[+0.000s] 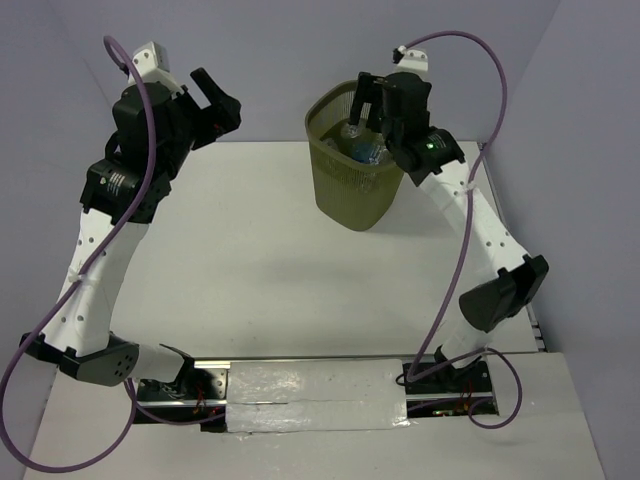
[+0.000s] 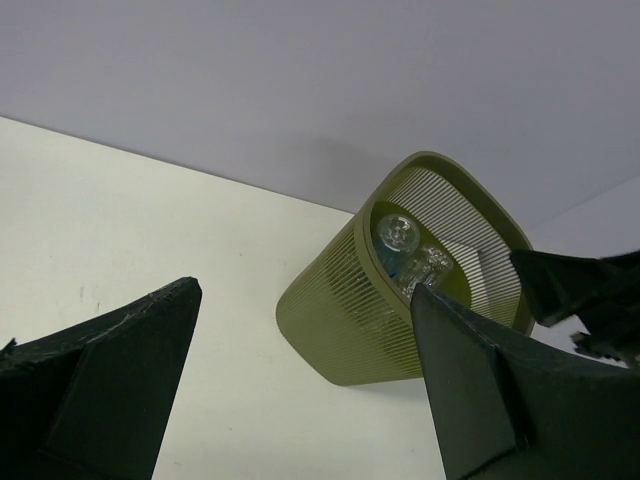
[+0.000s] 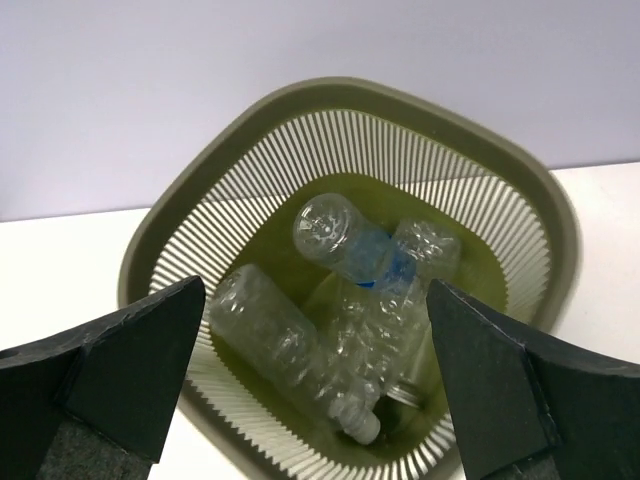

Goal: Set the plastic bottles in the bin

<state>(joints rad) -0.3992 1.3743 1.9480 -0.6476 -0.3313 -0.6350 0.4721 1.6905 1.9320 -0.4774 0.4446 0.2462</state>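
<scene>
The olive-green mesh bin (image 1: 350, 190) stands at the back of the table, right of centre. Several clear crinkled plastic bottles (image 3: 300, 350) lie in a heap on its floor. One has a blue label (image 3: 385, 265), and another shows a white cap (image 3: 365, 428). My right gripper (image 3: 315, 295) hangs open directly above the bin's mouth (image 1: 365, 105), with nothing between its fingers. The left gripper (image 1: 215, 110) is raised at the back left, open and empty, well clear of the bin. In the left wrist view the bin (image 2: 340, 320) shows bottles (image 2: 400, 245) inside.
A white tabletop (image 1: 250, 260) spreads between the arms, with pale walls behind it. The right arm's fingers (image 2: 580, 290) show over the bin's rim in the left wrist view. A taped metal rail (image 1: 310, 395) carries both arm bases at the near edge.
</scene>
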